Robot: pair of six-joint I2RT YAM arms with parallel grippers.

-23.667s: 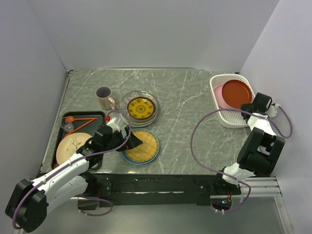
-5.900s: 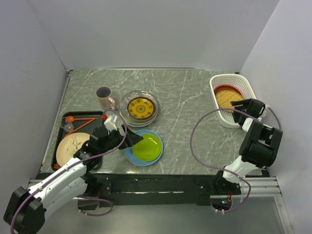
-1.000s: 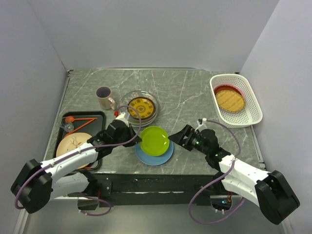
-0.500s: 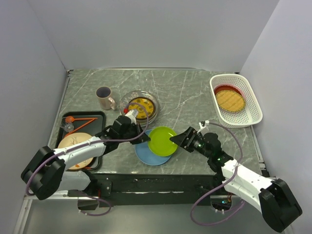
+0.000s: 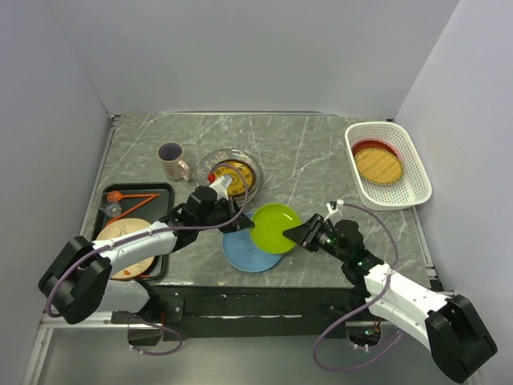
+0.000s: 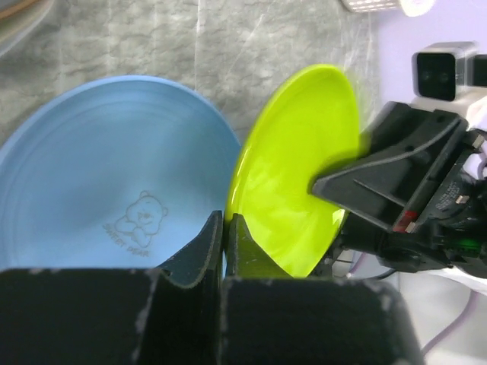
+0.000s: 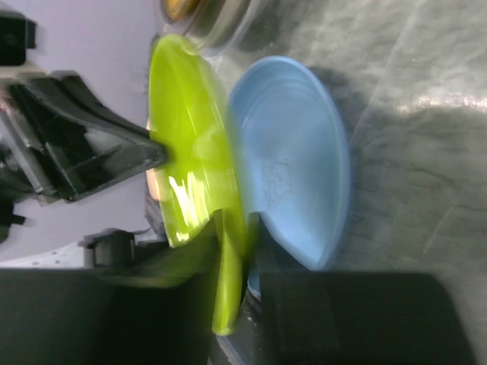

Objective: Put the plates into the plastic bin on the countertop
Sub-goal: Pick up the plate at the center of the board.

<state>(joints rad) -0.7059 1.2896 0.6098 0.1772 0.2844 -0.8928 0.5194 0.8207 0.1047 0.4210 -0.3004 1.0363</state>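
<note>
Top external view showed the green plate (image 5: 275, 227) held above the surface (image 5: 321, 152) near its front edge, between the two arms and well apart from the plastic bin (image 5: 394, 197) at the far right. The left hand (image 5: 245, 225) gripped the plate's left rim, and the right hand (image 5: 300, 235) met its opposite rim. Part of the plate overhung the blue plate (image 5: 239, 255), which lay flat on the surface. Inside the bin a yellow-patterned plate (image 5: 378, 165) rested on a red plate (image 5: 367, 147). Farther left sat a clear glass plate (image 5: 253, 186) with another yellow-patterned dish on it, a beige mug (image 5: 171, 161), and a black tray (image 5: 164, 191) carrying a beige plate (image 5: 118, 240). From the left wrist, the left hand (image 6: 226, 225) had its two fingers closed tight on the edge of the green plate (image 6: 293, 205), which stood tilted beside the blue plate (image 6: 114, 175), while one black finger of the right hand (image 6: 384, 179) lay against the far rim. From the right wrist, the rim of the green plate (image 7: 186, 175) ran down between the right hand's own fingers (image 7: 228, 304), but blur made it impossible to tell whether they were pinching it; the blue plate (image 7: 300, 163) lay just behind.
</note>
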